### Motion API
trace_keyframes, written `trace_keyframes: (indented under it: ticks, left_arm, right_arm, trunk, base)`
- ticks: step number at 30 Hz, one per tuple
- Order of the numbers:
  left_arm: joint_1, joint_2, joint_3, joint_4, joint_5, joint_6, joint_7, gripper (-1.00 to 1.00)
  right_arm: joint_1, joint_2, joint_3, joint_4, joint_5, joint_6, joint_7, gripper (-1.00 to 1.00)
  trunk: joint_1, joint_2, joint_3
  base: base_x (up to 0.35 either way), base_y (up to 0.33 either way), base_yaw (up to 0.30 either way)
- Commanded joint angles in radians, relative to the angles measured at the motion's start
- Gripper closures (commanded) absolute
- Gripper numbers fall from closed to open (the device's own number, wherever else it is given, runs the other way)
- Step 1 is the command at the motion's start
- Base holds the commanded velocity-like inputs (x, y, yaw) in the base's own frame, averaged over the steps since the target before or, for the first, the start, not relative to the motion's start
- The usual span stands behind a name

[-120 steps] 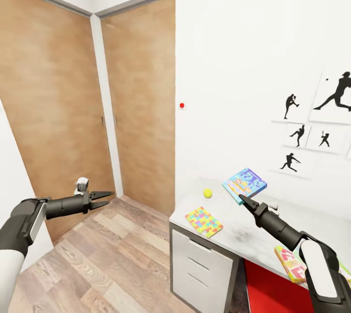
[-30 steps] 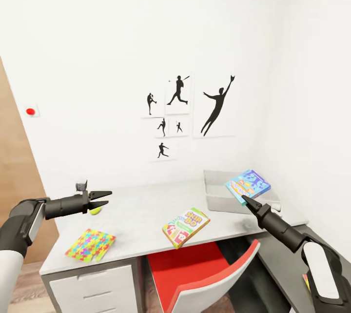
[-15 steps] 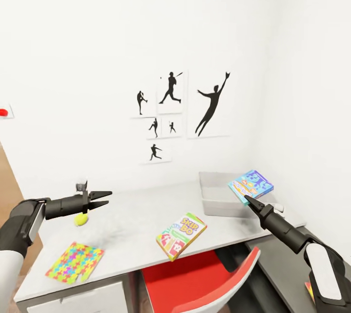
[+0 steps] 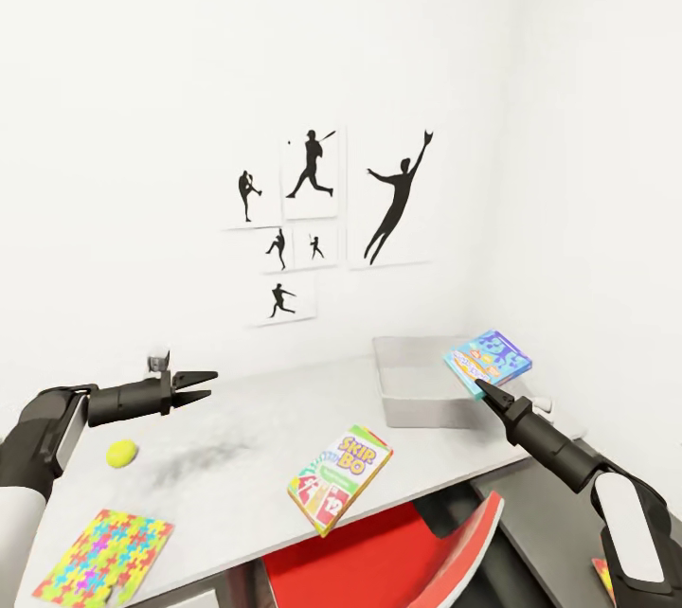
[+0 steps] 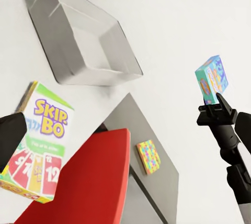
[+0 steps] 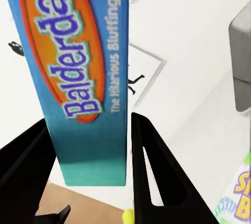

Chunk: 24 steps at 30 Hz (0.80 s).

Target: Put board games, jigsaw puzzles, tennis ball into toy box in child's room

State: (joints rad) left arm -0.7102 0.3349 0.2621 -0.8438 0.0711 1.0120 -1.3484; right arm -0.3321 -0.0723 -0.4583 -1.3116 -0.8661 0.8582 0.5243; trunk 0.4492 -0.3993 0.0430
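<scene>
The right gripper pinches a blue board game by its edge, held in the air just beside the open grey toy box on the table. The left gripper hovers with its fingers wide open, holding nothing, above bare tabletop. The Skip-Bo box overhangs the table's front edge; the tennis ball and a jigsaw puzzle lie near the left end.

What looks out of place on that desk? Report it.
The Skip-Bo box lies askew with a corner jutting past the table's front edge, above the red chair. Otherwise nothing stands out.
</scene>
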Motion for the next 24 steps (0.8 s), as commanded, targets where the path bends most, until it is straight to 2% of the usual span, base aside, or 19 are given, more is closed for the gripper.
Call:
trace_keyframes:
  ticks: [1, 15, 24]
  left_arm:
    - [0.000, 0.000, 0.000, 0.000, 0.002, 0.010, -0.002, -1.00]
    - [0.000, 0.001, 0.002, 0.000, 0.002, 0.010, -0.002, -1.00]
    - [0.000, 0.001, 0.001, 0.000, 0.002, 0.010, -0.002, -1.00]
  right_arm:
    - [-0.001, 0.000, -0.002, 0.000, -0.002, 0.007, 0.003, 1.00]
    - [-0.001, 0.001, -0.002, 0.002, -0.002, 0.007, 0.003, 1.00]
    - [-0.001, 0.002, -0.002, 0.002, -0.002, 0.006, 0.003, 1.00]
  trunk:
    - [0.001, -0.001, -0.002]
    - [0.001, -0.001, -0.016]
    - [0.001, -0.001, -0.017]
  base:
    - [0.271, 0.053, -0.139]
    - [0.189, 0.034, -0.168]
    - [0.161, 0.003, -0.030]
